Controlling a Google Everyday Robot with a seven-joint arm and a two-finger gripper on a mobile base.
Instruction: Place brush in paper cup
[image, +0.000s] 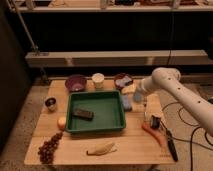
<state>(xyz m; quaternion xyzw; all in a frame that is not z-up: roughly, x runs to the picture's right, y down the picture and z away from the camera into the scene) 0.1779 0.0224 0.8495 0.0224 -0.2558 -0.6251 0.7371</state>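
Note:
The brush (171, 145) lies on the right front part of the wooden table (130, 150). Its long black handle runs toward the front edge, and its dark-and-whitish head points back, beside the orange carrot (152, 134). The cream paper cup (98, 80) stands upright at the back of the table, between two bowls. My white arm reaches in from the right. Its gripper (140, 93) hangs over the back right of the table, well behind the brush and to the right of the paper cup. The gripper is open and holds nothing.
A green tray (107, 122) with a dark block fills the middle. A purple bowl (75, 82) and a second bowl (122, 80) flank the cup. Also here are a blue sponge (126, 102), a small metal cup (50, 103), grapes (48, 147), a banana (101, 148) and a thin silver utensil (145, 112).

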